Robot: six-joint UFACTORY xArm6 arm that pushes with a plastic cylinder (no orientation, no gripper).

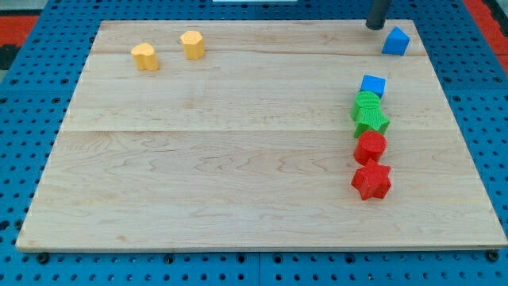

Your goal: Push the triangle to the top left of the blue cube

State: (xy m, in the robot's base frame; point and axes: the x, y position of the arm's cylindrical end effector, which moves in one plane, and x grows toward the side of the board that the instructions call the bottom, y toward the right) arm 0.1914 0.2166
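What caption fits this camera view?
My tip sits just left of the blue triangle, above the blue cube.

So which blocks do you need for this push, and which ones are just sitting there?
Needed:
blue triangle
blue cube
my tip, just left of the triangle

Just sitting there:
green cylinder
green star
red cylinder
red star
two yellow blocks

two yellow blocks [144, 56] [192, 44], green cylinder [366, 102], green star [371, 121], red cylinder [370, 147], red star [371, 181]
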